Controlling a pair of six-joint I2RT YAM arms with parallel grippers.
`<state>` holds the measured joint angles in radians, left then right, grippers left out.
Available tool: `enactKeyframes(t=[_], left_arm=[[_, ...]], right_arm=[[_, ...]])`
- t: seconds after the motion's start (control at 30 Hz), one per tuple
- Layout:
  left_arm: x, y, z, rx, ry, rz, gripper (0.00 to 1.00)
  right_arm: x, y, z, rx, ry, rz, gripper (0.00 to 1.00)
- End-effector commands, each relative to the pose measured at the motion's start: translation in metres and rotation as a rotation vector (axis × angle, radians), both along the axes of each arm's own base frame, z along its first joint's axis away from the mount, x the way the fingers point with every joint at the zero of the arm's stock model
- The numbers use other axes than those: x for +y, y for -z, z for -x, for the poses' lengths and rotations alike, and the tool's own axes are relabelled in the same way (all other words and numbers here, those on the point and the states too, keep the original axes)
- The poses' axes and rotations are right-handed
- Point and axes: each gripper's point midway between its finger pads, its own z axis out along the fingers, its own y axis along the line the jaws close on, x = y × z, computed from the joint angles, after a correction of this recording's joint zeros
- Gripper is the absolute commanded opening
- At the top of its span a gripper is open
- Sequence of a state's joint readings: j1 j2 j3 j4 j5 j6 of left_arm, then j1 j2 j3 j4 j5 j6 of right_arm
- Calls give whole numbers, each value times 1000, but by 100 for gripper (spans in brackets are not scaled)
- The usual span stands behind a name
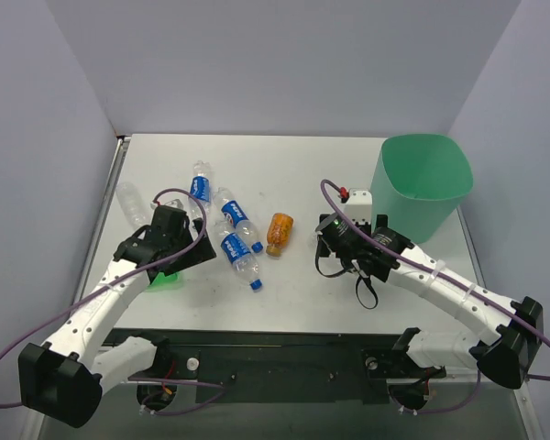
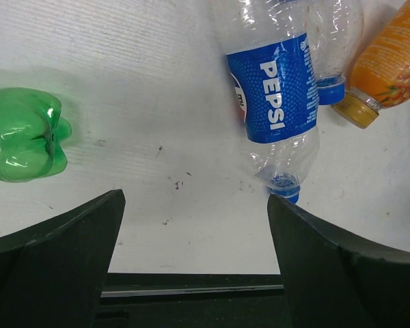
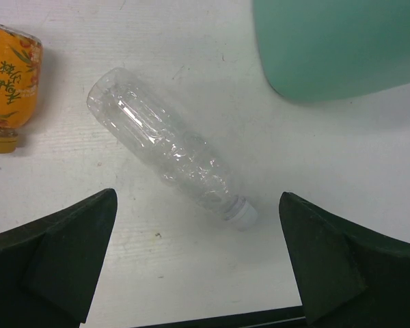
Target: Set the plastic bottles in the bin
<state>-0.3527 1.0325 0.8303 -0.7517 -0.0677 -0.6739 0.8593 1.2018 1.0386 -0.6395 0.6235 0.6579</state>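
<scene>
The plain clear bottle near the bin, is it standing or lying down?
Lying down: the clear bottle rests lengthwise on the table, outside the bin.

Below me, a white table (image 1: 284, 174) fills mid-frame; pale lilac walls (image 1: 284, 64) rise at top, left and right. Small dark specks (image 2: 178, 183) dot it, centre of left wrist view.

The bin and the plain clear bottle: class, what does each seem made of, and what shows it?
The bin: probably moulded plastic, opaque mint green, smooth wall with a soft sheen. The plain clear bottle: thin transparent plastic, glossy; ridges and dents catch the light, white cap.
</scene>
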Motion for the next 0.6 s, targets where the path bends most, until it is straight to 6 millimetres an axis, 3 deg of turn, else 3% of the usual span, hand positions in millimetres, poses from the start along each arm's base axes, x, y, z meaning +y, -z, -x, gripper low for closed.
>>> enactKeyframes(t=[0.0, 0.2, 0.3, 0.37, 0.4, 0.5, 0.57], left_arm=[[-4, -12, -15, -55, -12, 12, 97], [-4, -16, -20, -92, -22, 18, 97], [-3, -18, -22, -121, -42, 34, 97], [-2, -16, -22, -134, -52, 39, 97], [-2, -15, -22, -142, -56, 42, 97], [-4, -14, -21, -167, -46, 56, 97], [-5, -19, -23, -224, -53, 82, 97]], right_arm=[[-9, -10, 0, -55, 43, -7, 100], [-1, -12, -4, -38, -9, 18, 97], [14, -7, -8, -24, -102, 7, 97], [25, 6, -8, -6, -191, 16, 98], [25, 18, -5, 21, -213, 39, 99], [19, 23, -11, 52, -202, 105, 100], [14, 37, -13, 143, -222, 161, 100]])
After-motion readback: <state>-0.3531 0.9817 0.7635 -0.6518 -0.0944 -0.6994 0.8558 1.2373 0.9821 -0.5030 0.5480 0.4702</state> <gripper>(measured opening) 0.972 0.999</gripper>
